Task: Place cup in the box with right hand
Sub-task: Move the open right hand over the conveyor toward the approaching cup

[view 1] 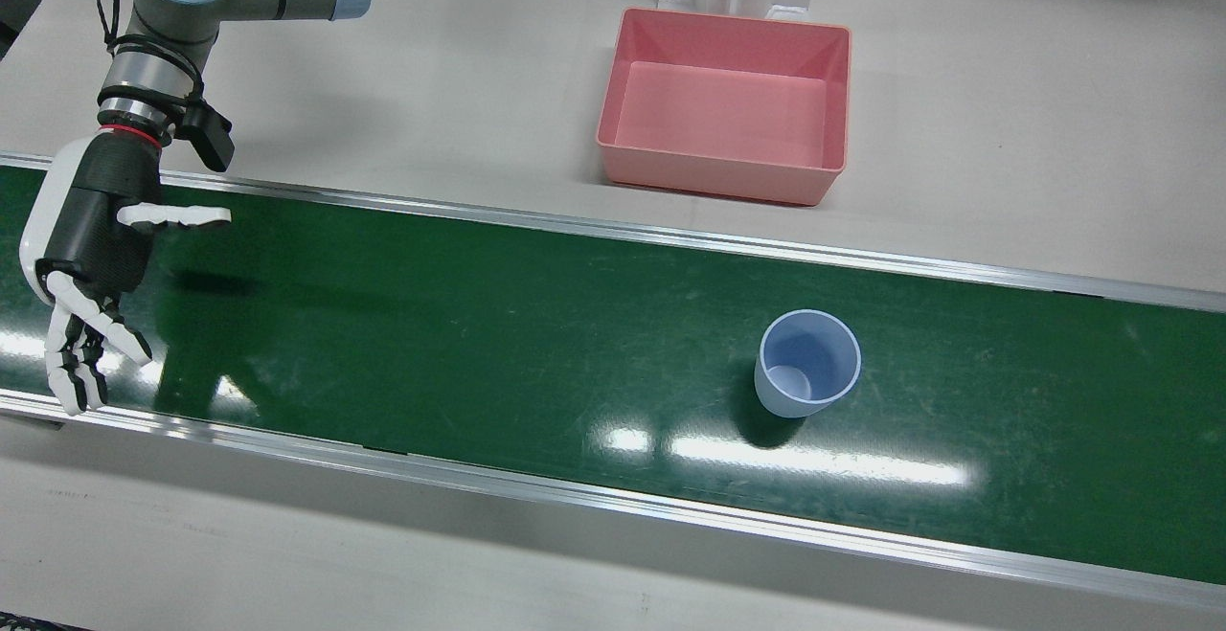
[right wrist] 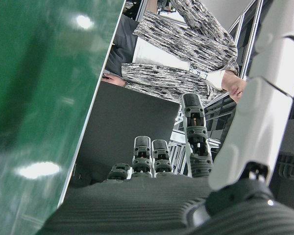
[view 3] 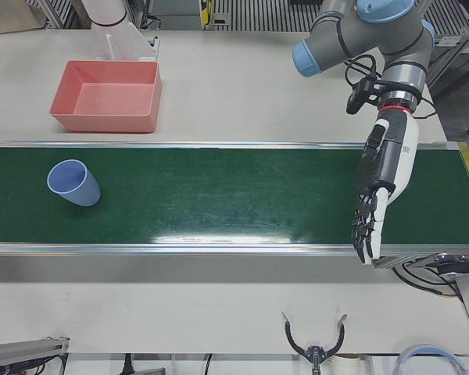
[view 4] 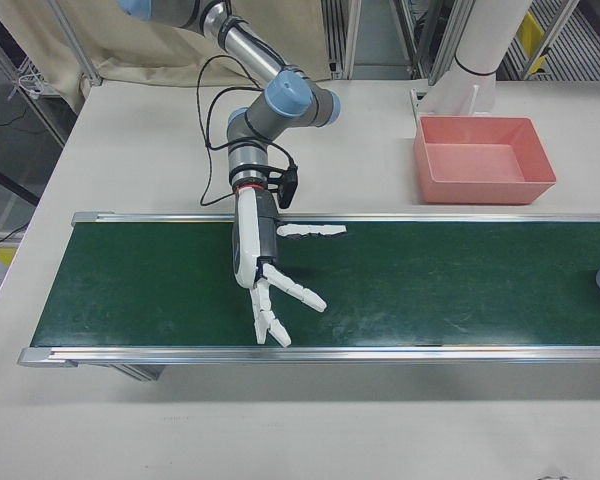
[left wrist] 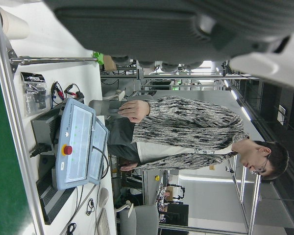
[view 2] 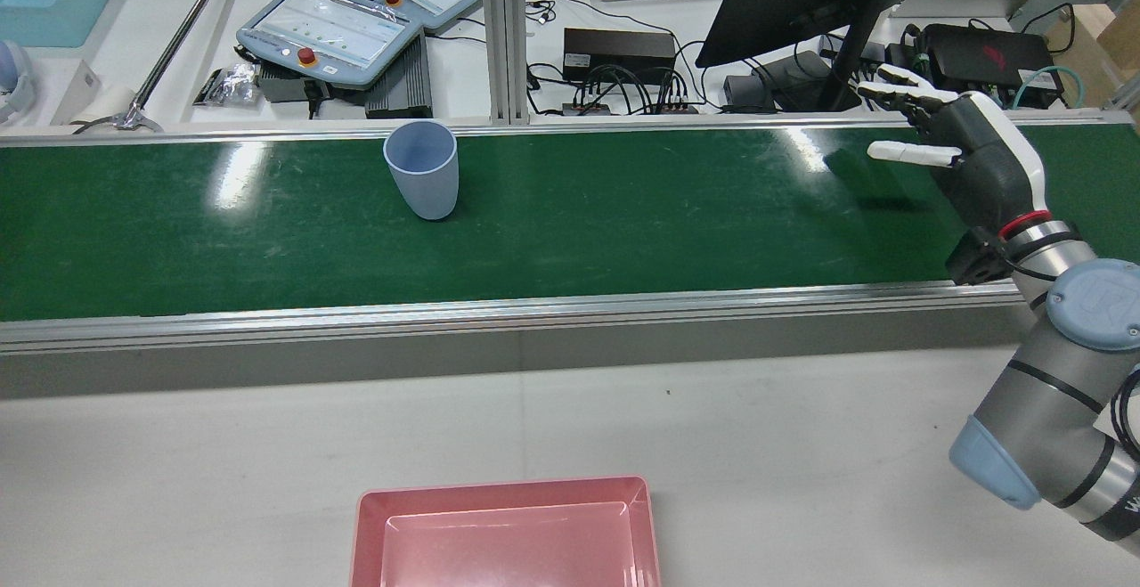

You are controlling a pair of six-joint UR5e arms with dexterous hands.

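Front view, cup (view 1: 807, 363) upright on belt (view 1: 479, 325), right hand (view 1: 91, 258) well apart, open-fingered

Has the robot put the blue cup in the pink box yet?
Not yet; nothing looks done. The blue cup stands upright on the green belt, and the pink box on the table behind it is empty. The right hand is open over the belt's far end, well away from the cup and holding nothing. It has yet to reach the cup, grasp it and carry it to the box.
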